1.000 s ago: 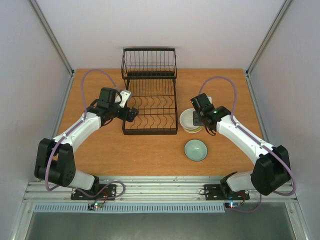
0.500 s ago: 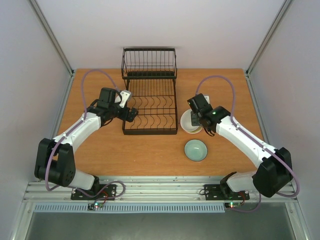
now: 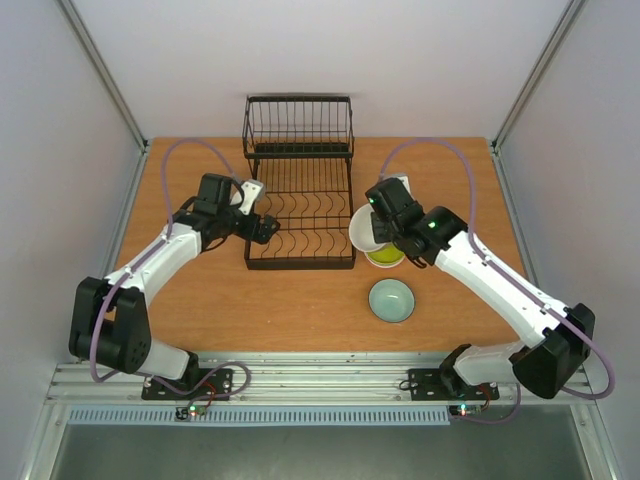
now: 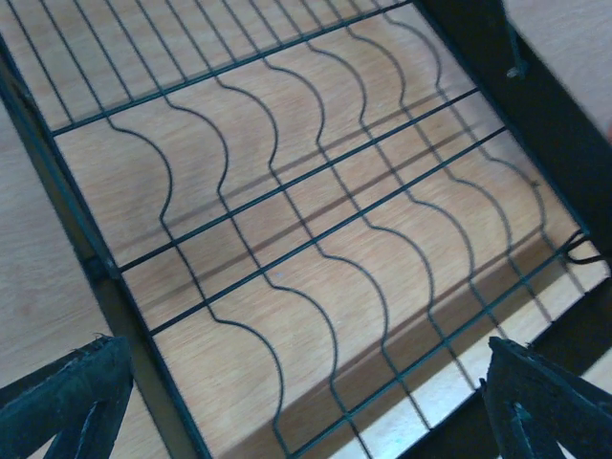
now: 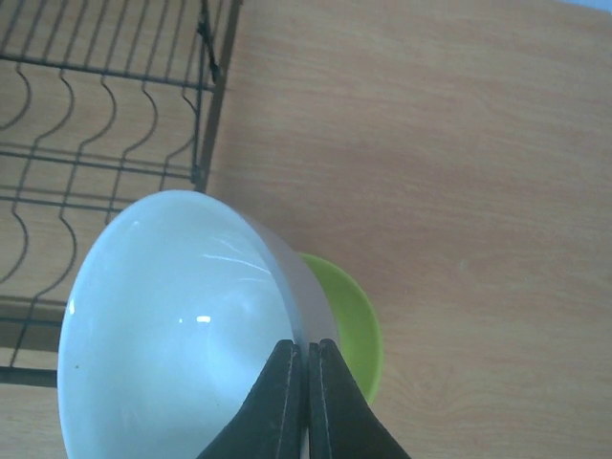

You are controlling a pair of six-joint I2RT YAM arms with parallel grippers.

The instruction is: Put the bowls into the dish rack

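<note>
A black wire rectangular dish rack (image 3: 300,215) sits at the middle back of a wooden tabletop (image 3: 200,300). Just right of the rack, the right end effector (image 5: 308,359) is pinched closed on the rim of a plain white round ceramic bowl (image 5: 172,316), holding it tilted over a yellow-green ceramic bowl (image 5: 359,325). A pale teal ceramic bowl (image 3: 391,300) rests off the rack's near right corner. The left end effector (image 3: 262,228) hovers at the rack's left edge, fingers spread wide, gripping nothing.
</note>
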